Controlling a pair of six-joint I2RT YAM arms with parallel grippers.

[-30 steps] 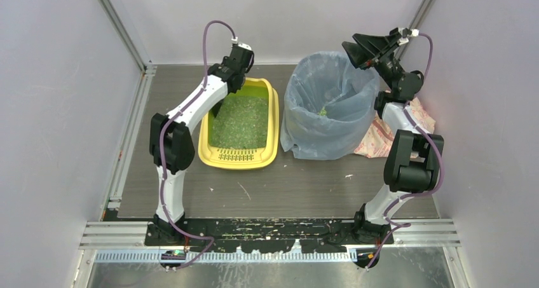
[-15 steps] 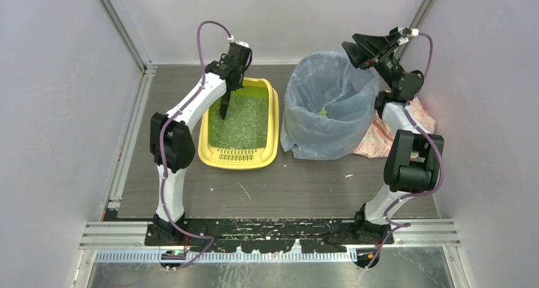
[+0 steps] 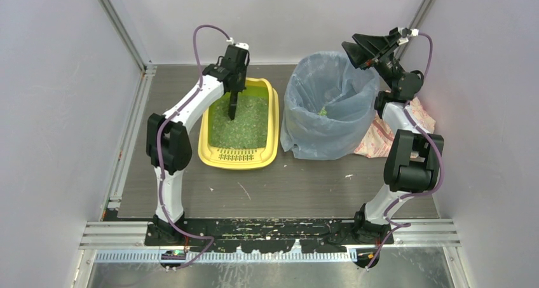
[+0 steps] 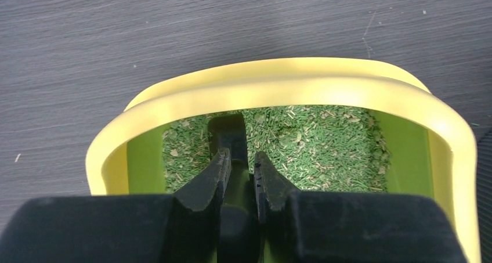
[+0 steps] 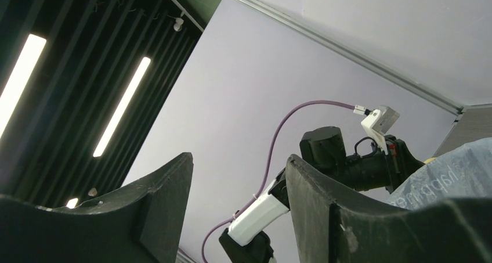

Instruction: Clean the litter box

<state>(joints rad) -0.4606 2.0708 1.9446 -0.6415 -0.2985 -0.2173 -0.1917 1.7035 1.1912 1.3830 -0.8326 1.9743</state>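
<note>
The yellow litter box (image 3: 240,161) lies left of centre with green litter (image 3: 245,126) inside and its slotted grate at the near end. My left gripper (image 3: 233,84) hangs over the tray's far half, shut on the handle of a black scoop (image 3: 232,108) that points down into the litter. In the left wrist view the handle (image 4: 229,132) runs between my fingers (image 4: 239,158) toward the litter, with the tray's rim (image 4: 290,86) beyond. My right gripper (image 3: 353,47) is raised above the bin's far edge, open and holding nothing (image 5: 238,164).
A tall bin lined with a blue translucent bag (image 3: 324,110) stands right of the tray, a bit of green litter at its bottom. A patterned cloth (image 3: 381,138) lies behind the right arm. Metal rails run along the table's left and near edges.
My left gripper has swung right from the tray's far left rim toward its middle, carrying the scoop, which now hangs more upright. The right arm has not moved.
</note>
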